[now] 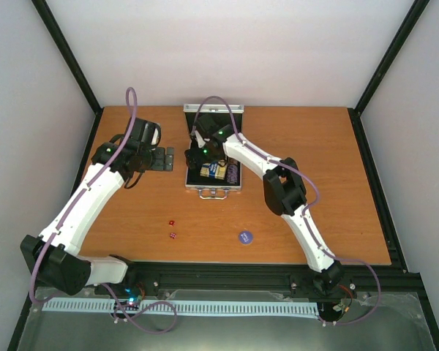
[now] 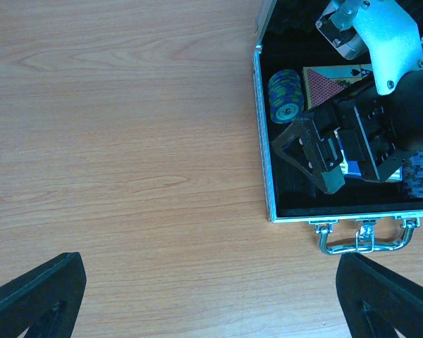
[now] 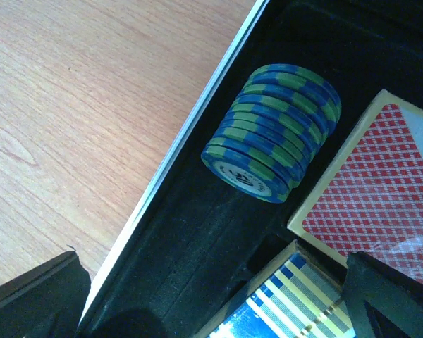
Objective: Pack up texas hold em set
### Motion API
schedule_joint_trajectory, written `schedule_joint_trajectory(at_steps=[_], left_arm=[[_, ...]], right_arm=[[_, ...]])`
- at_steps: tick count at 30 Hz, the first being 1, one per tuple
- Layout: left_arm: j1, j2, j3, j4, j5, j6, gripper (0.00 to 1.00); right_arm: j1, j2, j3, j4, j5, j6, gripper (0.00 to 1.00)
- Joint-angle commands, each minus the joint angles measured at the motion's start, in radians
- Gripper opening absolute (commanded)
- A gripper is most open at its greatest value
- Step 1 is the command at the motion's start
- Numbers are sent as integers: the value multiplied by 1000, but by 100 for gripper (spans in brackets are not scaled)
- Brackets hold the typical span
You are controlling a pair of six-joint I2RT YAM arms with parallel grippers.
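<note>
Right end effector [image 3: 215, 306] is held wide and empty over the case [image 3: 197, 239]; the chip stack [image 3: 271, 141], rigid but loose, is probably best pinched across its end faces.

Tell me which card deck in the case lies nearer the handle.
The blue-yellow deck, toward the handle; the red deck sits farther back, beside the chip stack.

Setting: robotics laboratory cell. We list as evidence: wood-grain table [image 1: 314, 161] spread below the jaws of left gripper [image 2: 208, 257] and right gripper [image 3: 211, 255]; plain white walls [image 1: 241, 51] beyond them, framed by black posts [image 1: 67, 55]; on the near side, a black mounting rail [image 1: 227, 272], white slotted cable duct [image 1: 219, 308], and purple cables [image 1: 134, 110] along two white arms [image 1: 88, 201].
</note>
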Motion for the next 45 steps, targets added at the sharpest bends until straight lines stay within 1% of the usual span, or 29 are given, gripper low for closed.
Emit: schedule_joint_trajectory(at_steps=[1, 6, 10, 15, 24, 35, 40, 45], left_arm=[[-4, -11, 12, 0, -5, 18, 100], [-4, -9, 7, 5, -4, 12, 100], [-4, -7, 2, 8, 1, 8, 100], [-4, -2, 2, 8, -3, 6, 100], [-4, 7, 8, 7, -8, 5, 100], [-4, 15, 13, 5, 3, 5, 100], [-4, 6, 7, 3, 2, 4, 100], [-4, -6, -5, 6, 3, 4, 100]], right_arm=[[-3, 21, 17, -19, -34, -1, 99], [-3, -8, -9, 0, -26, -17, 99], [-3, -9, 19, 8, 17, -22, 99], [-3, -22, 34, 33, 23, -14, 100], [-4, 40, 60, 2, 32, -16, 100], [-4, 38, 33, -17, -11, -37, 100], [-3, 24, 9, -13, -90, -45, 99], [9, -15, -72, 7, -171, -66, 97]])
